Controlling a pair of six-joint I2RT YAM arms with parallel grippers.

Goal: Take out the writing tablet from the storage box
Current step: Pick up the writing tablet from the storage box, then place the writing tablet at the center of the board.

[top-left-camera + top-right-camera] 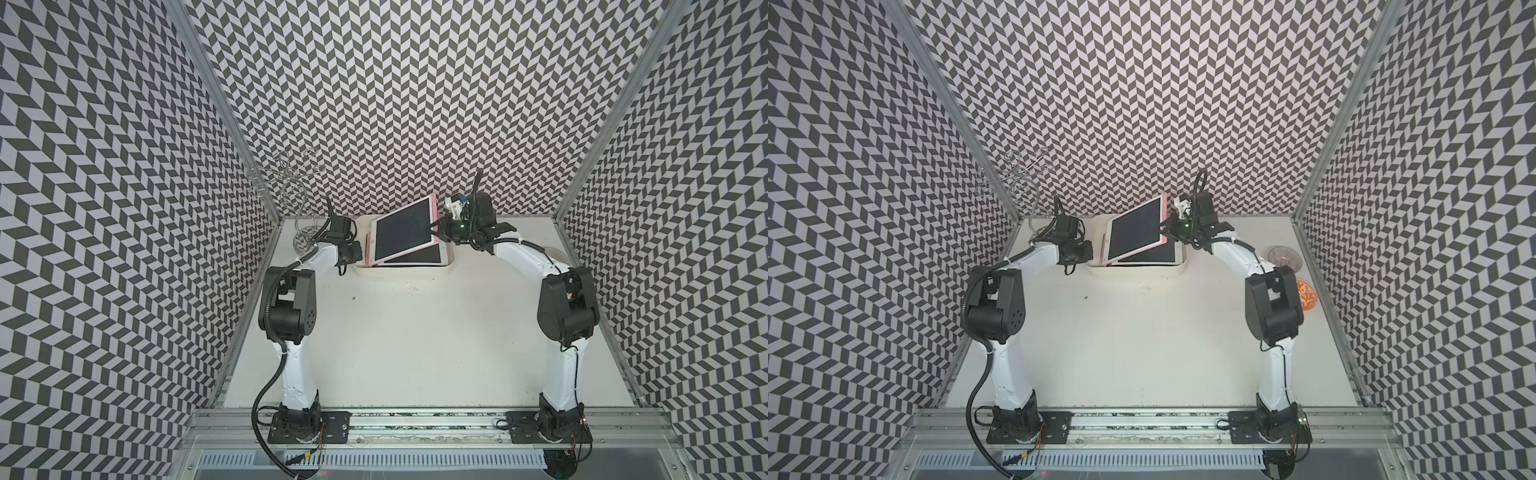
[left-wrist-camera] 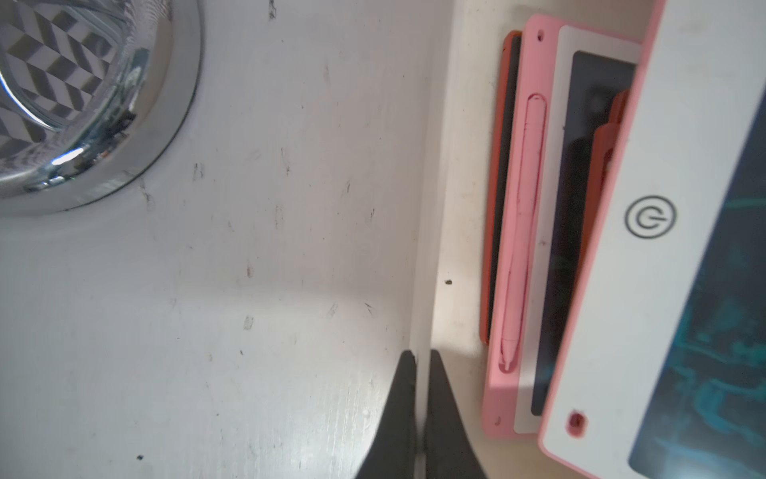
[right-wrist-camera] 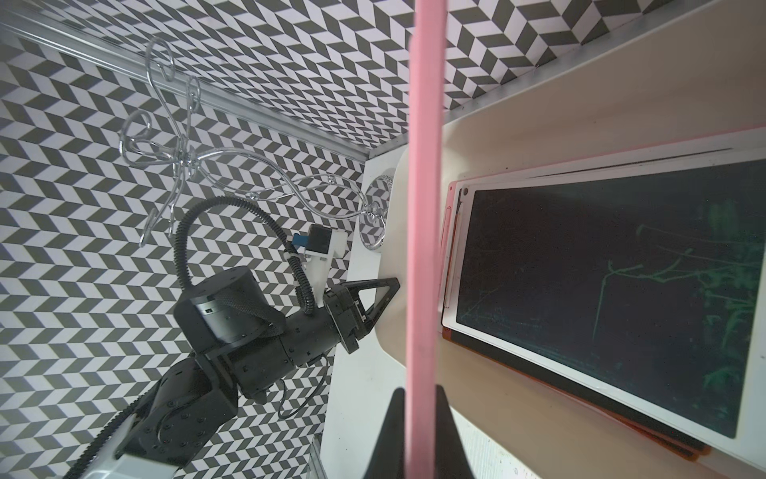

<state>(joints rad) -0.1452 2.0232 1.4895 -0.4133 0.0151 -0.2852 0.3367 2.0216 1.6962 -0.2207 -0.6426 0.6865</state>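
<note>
The right claw (image 1: 439, 232) is pinching the writing tablet (image 1: 405, 230) by its pink edge, its two dark fingers pressing on either face of the thin frame, as the right wrist view shows (image 3: 420, 414). The tablet is hanging tilted above the storage box (image 1: 403, 272), its claw-side edge raised and its opposite lower corner dipping towards the box near the left claw (image 1: 353, 249); whether that corner is touching anything below cannot be told. In both top views its dark screen is facing up (image 1: 1138, 232). The left claw is pressing together on the thin side wall of the box, the cream rim running straight between its fingertips in the left wrist view (image 2: 422, 361). Just beyond that claw, inside the box, the stacked tablets (image 2: 551, 249) are lying flat, the top one carrying a pink stylus (image 2: 523, 232) clipped along its edge; the lifted tablet's white face with a round button mark is looming over them (image 2: 663, 249). The box is sitting on the pale bench (image 1: 415, 332), between the two claws. On the outer side of the left claw, a chrome wire stand (image 1: 286, 183) is rising from a round base (image 2: 83, 103). Behind the right arm's elbow, well apart from the right claw, a clear bowl (image 1: 1284, 257) and an orange patterned bowl (image 1: 1308, 296) are resting on the bench.
</note>
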